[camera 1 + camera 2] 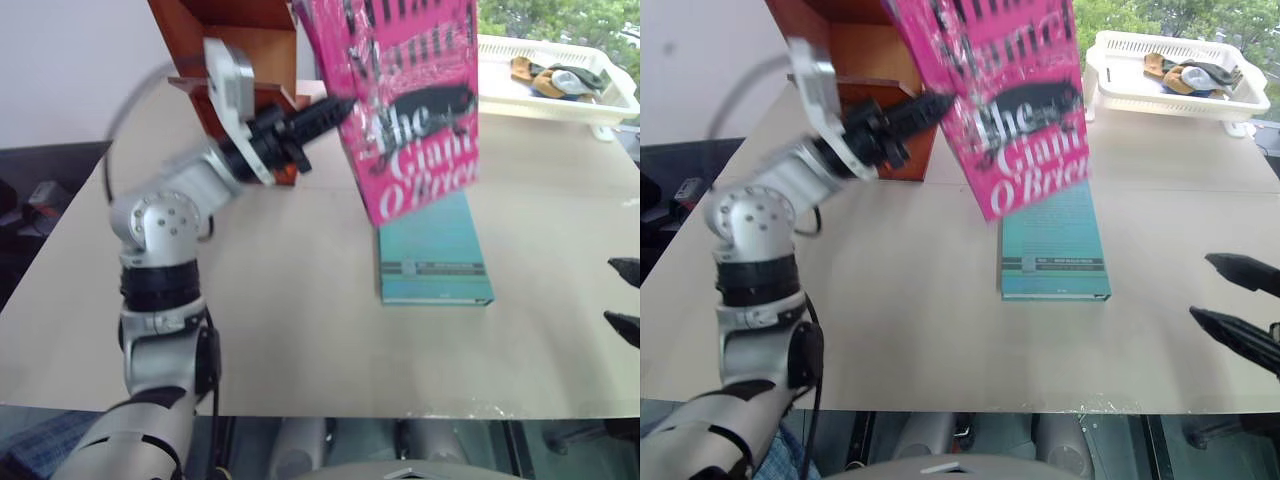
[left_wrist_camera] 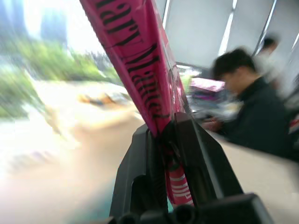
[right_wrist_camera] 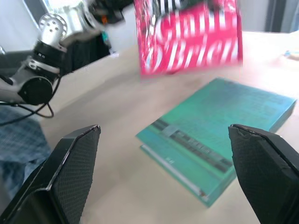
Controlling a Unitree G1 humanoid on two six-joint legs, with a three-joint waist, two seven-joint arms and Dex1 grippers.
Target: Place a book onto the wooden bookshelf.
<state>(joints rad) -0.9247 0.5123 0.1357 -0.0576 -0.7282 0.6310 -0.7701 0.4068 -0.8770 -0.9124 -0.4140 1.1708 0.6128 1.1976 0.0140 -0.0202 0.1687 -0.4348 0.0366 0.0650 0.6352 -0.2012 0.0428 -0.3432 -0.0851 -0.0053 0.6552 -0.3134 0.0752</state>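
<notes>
Left eye view: the left gripper (image 1: pixel 340 108) is clamped on the edge of the bright pink book (image 1: pixel 405 100), holding it upright and clear of the table (image 1: pixel 270 330), its cover facing the camera with the title lettering and the black animal figure in sight. The book hangs tilted, its lower corner above the far end of a teal book (image 1: pixel 433 258) that lies flat on the tabletop. In the left wrist view the two black fingers (image 2: pixel 140 172) are pressed tight against either side of the pink book's spine edge, with no gap to spare; a seated person (image 2: pixel 254 107) in dark clothing appears blurred beyond it.

The wooden bookshelf (image 1: pixel 250 40) stands at the far side of the table, just behind the left gripper and beside the raised book; whether the book touches it is hard to judge from here.

At the right edge, the right gripper (image 1: pixel 1235 305) hovers low over the table with its jaws spread wide and nothing between them. In the right wrist view its fingertips (image 3: pixel 77 158) frame the teal book, well apart from it.

A white plastic basket (image 1: pixel 560 95) holding small items sits at the table's far right corner.
</notes>
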